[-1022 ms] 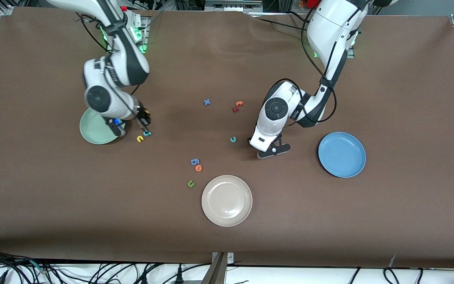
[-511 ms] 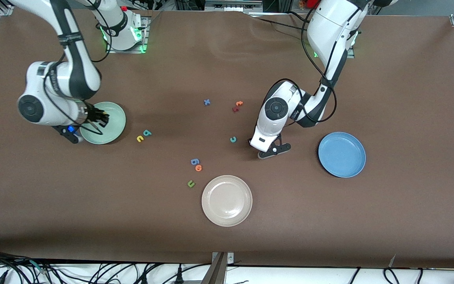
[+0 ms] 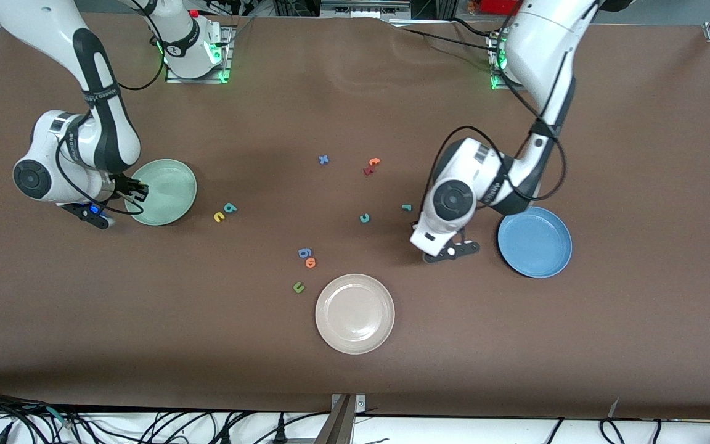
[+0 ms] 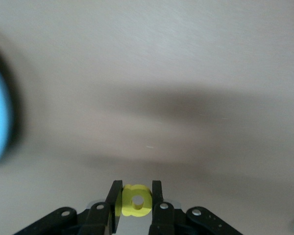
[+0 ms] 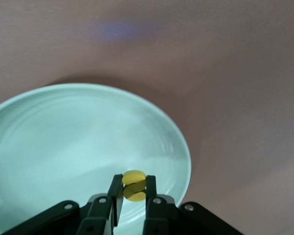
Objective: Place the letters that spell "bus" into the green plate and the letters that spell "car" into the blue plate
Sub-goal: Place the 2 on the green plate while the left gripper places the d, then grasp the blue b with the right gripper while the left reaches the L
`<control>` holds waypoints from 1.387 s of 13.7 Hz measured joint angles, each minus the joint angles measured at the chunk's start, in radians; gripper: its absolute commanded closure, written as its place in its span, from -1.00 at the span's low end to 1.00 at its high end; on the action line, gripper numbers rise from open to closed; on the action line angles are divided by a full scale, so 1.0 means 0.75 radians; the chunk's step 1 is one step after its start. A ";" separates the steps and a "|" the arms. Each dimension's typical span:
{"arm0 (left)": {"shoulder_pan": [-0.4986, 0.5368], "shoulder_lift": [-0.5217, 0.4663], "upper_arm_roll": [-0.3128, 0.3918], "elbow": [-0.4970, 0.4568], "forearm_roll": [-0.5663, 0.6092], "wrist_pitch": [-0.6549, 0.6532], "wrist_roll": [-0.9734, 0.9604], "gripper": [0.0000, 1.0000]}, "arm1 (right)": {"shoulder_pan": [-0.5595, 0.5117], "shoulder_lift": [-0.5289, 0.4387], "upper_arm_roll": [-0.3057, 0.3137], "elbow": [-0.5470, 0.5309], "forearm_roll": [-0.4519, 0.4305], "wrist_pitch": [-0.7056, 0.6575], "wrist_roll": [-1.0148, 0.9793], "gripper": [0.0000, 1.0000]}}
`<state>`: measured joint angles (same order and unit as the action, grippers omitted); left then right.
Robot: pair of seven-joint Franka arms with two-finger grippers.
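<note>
While the right gripper hangs over the green plate, its fingers are pinched on a small yellow letter, which I take to be the s; the right wrist view shows that piece above the plate's bare floor. At the same time the left gripper is over the table just beside the blue plate, and the left wrist view shows its fingers clamped on the yellow a, with the plate's rim only at the edge of that view.

Both arms, then, appear to be in the carry-and-drop step. For the right arm, the next move calls for little more than parting the fingers so the letter falls inside the rim. For the left arm it calls for a short travel toward the blue plate until the gripper is over its middle, then a release.

On the table, the teal b and yellow u lie side by side near the green plate, toward the right arm's end. Close together in the middle, the teal c and teal r wait near the left arm. Both plates look empty so far, so about ten letters would remain after these drops.
</note>
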<state>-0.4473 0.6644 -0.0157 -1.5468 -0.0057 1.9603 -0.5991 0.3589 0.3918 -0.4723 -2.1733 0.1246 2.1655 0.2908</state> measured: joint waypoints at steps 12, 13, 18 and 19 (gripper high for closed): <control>0.413 -0.021 0.003 0.006 0.038 -0.236 1.165 -0.59 | 0.017 -0.034 0.013 0.030 0.002 -0.074 0.052 -0.98; 0.414 -0.021 0.002 0.006 0.047 -0.236 1.177 -1.00 | 0.043 -0.056 0.019 0.051 0.002 -0.121 0.110 -0.98; 0.411 -0.021 -0.013 0.006 0.048 -0.238 1.195 -1.00 | 0.271 -0.099 0.038 0.132 0.003 -0.189 0.557 -0.98; 0.409 -0.021 -0.015 0.006 0.048 -0.238 1.195 -1.00 | 0.310 -0.097 0.039 0.139 0.005 -0.187 0.639 -0.98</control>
<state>-0.1403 0.6486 -0.0272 -1.5422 0.0305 1.7818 0.2970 0.5915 0.3188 -0.4432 -2.0689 0.1282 2.0250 0.7698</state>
